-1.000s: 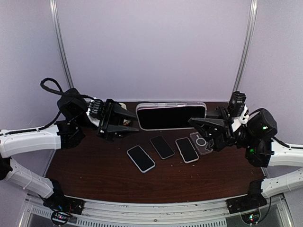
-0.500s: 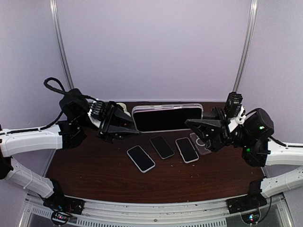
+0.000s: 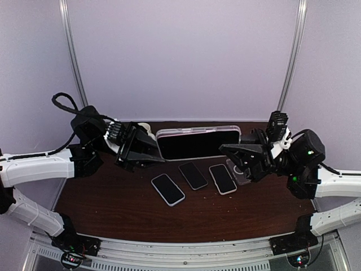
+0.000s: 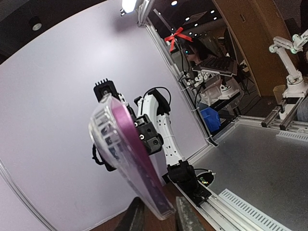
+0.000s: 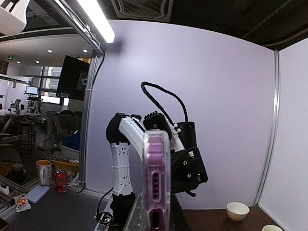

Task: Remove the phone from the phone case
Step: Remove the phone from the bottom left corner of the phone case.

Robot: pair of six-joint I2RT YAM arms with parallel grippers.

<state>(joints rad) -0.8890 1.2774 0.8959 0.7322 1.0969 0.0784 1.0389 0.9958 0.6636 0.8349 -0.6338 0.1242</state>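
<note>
Lying nearest on the dark brown worktop (image 3: 113,209) are three small black slab phones (image 3: 193,175) and a clear ringed case (image 3: 241,169). Beyond them, held above the surface, the large black-screened phone (image 3: 197,142) sits in its clear pink-edged plastic case (image 4: 130,154). The left end effector (image 3: 158,151) is closing on one end of that case and the right end effector (image 3: 225,148) is clenched on the other. The phone is probably stiff, slick and breakable inside a springy shell, so peeling at a case corner looks the best hold.

Four phones (image 3: 194,144) (image 3: 167,189) (image 3: 193,175) (image 3: 223,179), two cases (image 3: 197,129) (image 3: 242,173) (one empty)
</note>
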